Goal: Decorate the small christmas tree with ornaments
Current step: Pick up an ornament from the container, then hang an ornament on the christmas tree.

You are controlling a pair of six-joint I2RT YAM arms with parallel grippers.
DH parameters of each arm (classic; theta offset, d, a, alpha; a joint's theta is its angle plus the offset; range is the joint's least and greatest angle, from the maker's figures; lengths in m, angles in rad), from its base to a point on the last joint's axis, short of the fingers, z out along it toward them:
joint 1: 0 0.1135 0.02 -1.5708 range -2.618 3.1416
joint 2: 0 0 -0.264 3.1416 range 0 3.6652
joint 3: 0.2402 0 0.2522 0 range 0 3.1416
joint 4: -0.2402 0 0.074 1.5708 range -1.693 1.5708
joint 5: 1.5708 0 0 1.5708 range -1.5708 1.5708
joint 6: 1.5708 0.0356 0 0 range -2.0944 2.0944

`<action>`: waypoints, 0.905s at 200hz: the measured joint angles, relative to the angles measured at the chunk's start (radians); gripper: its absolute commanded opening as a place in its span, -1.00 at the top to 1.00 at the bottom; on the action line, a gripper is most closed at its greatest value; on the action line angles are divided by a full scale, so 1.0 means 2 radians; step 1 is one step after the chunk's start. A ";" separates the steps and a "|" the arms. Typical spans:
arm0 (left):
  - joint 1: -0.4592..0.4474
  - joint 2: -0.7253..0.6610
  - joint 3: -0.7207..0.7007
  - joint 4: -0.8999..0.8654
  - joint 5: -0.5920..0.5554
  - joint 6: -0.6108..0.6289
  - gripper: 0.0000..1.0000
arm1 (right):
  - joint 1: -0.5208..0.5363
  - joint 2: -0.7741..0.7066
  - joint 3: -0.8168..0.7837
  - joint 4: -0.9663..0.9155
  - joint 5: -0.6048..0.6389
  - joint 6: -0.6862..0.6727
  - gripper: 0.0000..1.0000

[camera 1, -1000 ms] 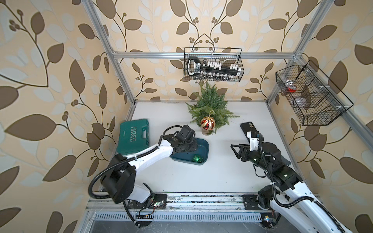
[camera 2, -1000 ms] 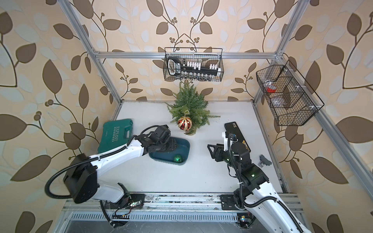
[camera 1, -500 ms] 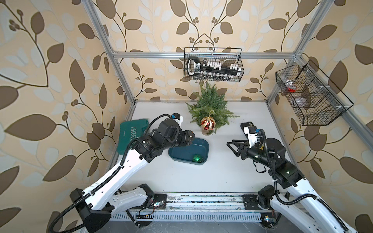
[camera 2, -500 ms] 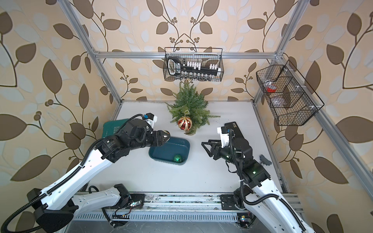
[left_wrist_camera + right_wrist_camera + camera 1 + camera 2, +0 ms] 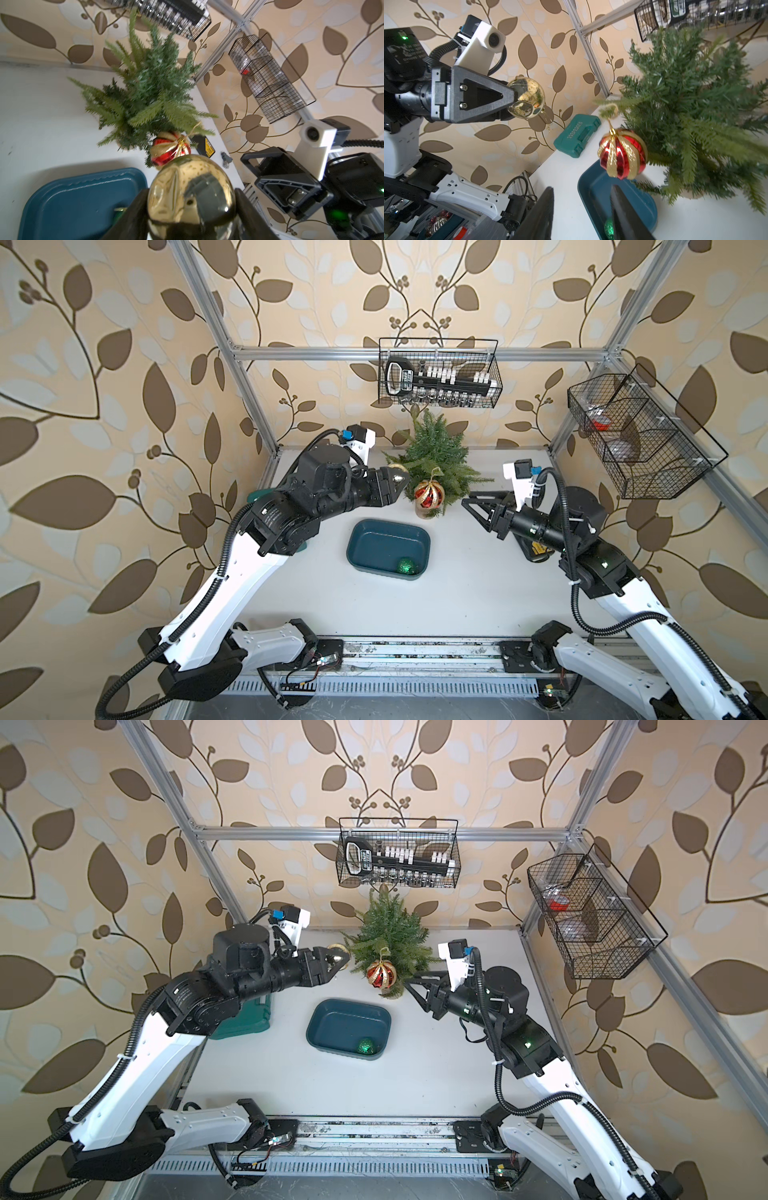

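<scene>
Small christmas tree (image 5: 434, 456): stood upright at the back middle of the white surface (image 5: 457, 593), below a wire basket (image 5: 438, 373) that hung on the rear rail.
Red-and-gold ornament (image 5: 429, 494): hung by its loop from a low front branch of the tree, just above the far edge of the teal tray (image 5: 388, 523).
Left end effector (image 5: 191, 193): closed on the gold ornament (image 5: 527, 97), one finger pressed to each side of the ball, and held up off the surface.
Gold ornament: sat beside the tree's left branch tips. The right wrist view showed a gap between ball and needles.
Right end effector (image 5: 582, 189): jaws partly apart with a clear gap and nothing between them. It was raised off the surface and pointed at the tree's lower right branches, close to them.
Green glitter ornament (image 5: 406, 566): lay in the tray, in the near corner on the robot's right.
Teal tray: sat on the surface in front of the tree, between the two arms.
Green tool case (image 5: 245, 1019): lay flat on the left of the surface, partly hidden under the left arm.
Second wire basket (image 5: 640, 435): hung on the right wall.
Black item with a yellow label (image 5: 208, 148): lay on the surface under the right arm, too hidden to identify.
</scene>
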 measured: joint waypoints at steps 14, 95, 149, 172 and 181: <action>0.007 0.030 0.036 0.002 0.011 0.000 -0.08 | 0.000 0.030 0.032 0.002 -0.005 -0.005 0.21; 0.088 0.177 0.158 0.036 0.106 -0.036 -0.09 | -0.019 0.169 0.151 0.027 -0.036 -0.021 0.32; 0.092 0.215 0.203 0.065 0.134 -0.062 -0.09 | -0.024 0.224 0.185 0.034 -0.040 -0.028 0.27; 0.098 0.224 0.216 0.075 0.144 -0.070 -0.08 | -0.028 0.232 0.202 0.035 -0.040 -0.030 0.26; 0.099 0.229 0.220 0.078 0.146 -0.073 -0.08 | -0.030 0.232 0.205 0.037 -0.040 -0.030 0.26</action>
